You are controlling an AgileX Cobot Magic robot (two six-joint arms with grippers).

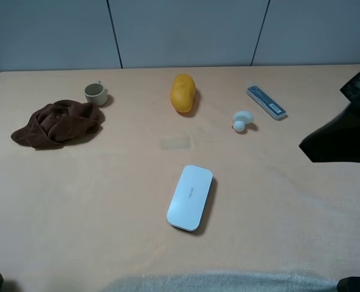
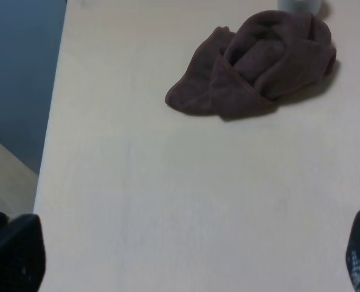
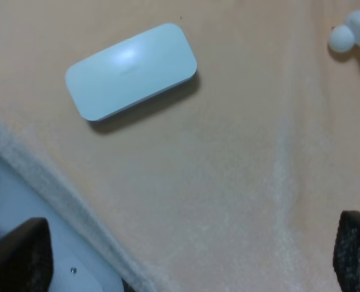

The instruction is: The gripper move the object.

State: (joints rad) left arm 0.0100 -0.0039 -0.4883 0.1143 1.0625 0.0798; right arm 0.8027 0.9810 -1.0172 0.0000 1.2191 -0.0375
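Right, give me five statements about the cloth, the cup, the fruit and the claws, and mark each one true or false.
1. The brown cloth lies crumpled at the table's left end. True.
2. The small cup stands on top of the cloth. False: it stands on the table just beyond the cloth.
3. The left claw grips the cloth. False: its fingers stand wide apart with bare table between them, short of the cloth.
4. The right claw is open and holds nothing. True.
5. The yellow-orange fruit rests against the white case. False: bare table separates them.
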